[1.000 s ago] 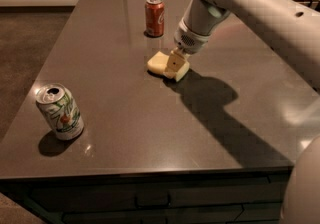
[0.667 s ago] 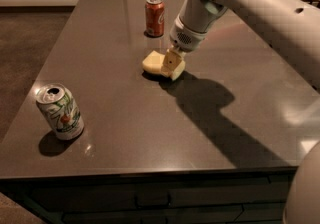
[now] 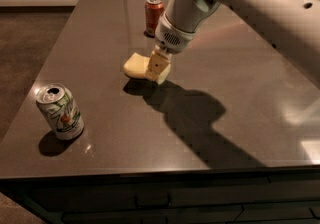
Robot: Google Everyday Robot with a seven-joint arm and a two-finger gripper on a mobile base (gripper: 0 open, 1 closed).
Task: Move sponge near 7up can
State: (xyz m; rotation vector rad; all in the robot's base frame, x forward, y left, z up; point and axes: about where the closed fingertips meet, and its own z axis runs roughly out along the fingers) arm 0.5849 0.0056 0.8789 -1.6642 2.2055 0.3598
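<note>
The pale yellow sponge (image 3: 135,65) is held at its right end by my gripper (image 3: 156,69), whose cream fingers (image 3: 160,66) are shut on it. The sponge hangs slightly above the dark table (image 3: 235,98), with its shadow just below. The 7up can (image 3: 59,112), white with green and red markings and a silver top, stands upright near the table's front left, well to the left and in front of the sponge. My arm comes in from the upper right.
An orange-red can (image 3: 154,15) stands upright at the back of the table, behind the gripper. The table's front edge runs along the bottom and its left edge drops to brown carpet (image 3: 25,43).
My gripper has carried the sponge to the left and toward the front of the table, closer to the 7up can. Both cans have stayed put.
</note>
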